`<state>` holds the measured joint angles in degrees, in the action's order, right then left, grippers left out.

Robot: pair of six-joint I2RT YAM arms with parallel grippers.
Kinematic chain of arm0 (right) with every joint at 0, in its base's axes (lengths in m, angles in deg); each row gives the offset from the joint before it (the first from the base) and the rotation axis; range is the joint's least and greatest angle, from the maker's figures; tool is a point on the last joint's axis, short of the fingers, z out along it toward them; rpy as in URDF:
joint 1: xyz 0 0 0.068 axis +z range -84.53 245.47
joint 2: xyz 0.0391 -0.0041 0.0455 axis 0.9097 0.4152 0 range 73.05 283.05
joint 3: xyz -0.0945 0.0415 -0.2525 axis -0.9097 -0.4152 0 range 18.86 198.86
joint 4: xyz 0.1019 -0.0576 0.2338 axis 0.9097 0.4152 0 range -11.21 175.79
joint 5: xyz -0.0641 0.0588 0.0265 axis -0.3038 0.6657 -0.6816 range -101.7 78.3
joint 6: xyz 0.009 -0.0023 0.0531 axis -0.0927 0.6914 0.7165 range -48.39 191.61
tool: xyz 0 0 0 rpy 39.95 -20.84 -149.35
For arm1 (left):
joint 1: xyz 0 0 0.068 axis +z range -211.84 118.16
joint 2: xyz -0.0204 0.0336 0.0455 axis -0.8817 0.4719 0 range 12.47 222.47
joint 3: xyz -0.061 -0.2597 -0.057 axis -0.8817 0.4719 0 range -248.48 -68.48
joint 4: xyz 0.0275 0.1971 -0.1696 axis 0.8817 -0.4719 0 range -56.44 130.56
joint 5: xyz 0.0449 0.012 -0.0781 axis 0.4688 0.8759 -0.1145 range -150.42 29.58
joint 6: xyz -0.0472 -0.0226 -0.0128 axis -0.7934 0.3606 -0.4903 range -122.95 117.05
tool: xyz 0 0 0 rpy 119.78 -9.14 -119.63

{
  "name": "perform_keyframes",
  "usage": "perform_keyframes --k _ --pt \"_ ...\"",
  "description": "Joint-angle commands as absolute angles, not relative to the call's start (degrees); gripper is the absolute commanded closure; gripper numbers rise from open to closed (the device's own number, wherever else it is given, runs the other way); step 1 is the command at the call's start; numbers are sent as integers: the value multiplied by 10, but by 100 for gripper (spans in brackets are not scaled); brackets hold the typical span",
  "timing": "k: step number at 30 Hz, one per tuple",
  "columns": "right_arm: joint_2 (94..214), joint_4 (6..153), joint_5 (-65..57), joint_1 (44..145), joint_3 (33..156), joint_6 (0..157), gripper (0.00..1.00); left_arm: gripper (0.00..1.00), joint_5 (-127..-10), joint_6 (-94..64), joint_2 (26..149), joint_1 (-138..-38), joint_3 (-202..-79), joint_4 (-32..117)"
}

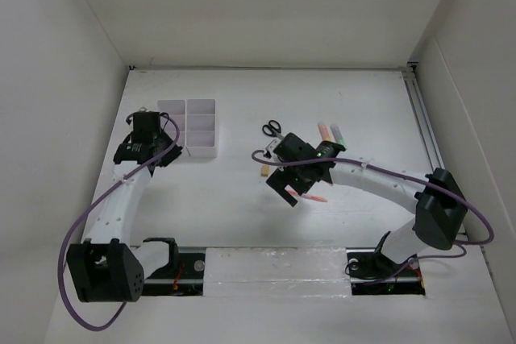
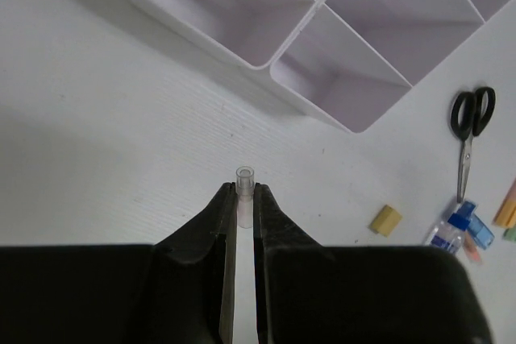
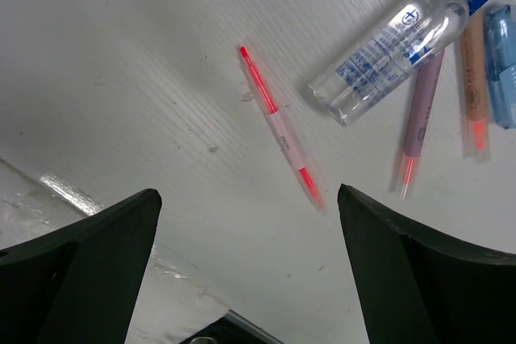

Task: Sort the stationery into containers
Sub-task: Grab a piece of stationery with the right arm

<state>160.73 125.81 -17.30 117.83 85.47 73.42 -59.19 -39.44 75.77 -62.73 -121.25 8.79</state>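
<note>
My left gripper (image 2: 244, 192) is shut on a thin clear-ended pen (image 2: 244, 176) well above the table, short of the white six-compartment organizer (image 2: 282, 78). In the top view it (image 1: 168, 155) sits at the organizer's (image 1: 189, 151) near-left corner. My right gripper (image 3: 247, 193) is open and empty above a thin red pen (image 3: 280, 128). In the top view it (image 1: 290, 191) is left of that pen (image 1: 313, 197). The clear blue-capped bottle (image 3: 395, 47), a second pink pen (image 3: 419, 114), an orange marker (image 3: 473, 86) and a blue marker (image 3: 501, 62) lie beyond.
Black-handled scissors (image 1: 272, 128) and markers (image 1: 330, 131) lie at mid-table. The yellow eraser (image 1: 264, 172) is left of my right gripper. The scissors (image 2: 468, 130), eraser (image 2: 385, 220) and bottle (image 2: 450, 230) also show in the left wrist view. White walls enclose the table.
</note>
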Motion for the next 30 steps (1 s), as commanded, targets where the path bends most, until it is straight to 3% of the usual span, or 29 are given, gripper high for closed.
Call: perform_keyframes --k 1,10,16,19,30 --pt "1591 1232 -163 1173 863 649 3 100 -658 -356 751 -626 -1214 130" --pt "1617 1192 -160 1163 828 573 4 100 -689 -349 729 -626 -1199 137" --pt "1635 1206 -128 1134 818 562 10 100 -683 -349 717 -626 -1199 142" --pt "1655 1219 -98 1113 818 547 17 100 -683 -349 717 -626 -1199 142" --pt "1712 1219 -84 1098 823 541 20 100 -683 -349 722 -626 -1199 142"
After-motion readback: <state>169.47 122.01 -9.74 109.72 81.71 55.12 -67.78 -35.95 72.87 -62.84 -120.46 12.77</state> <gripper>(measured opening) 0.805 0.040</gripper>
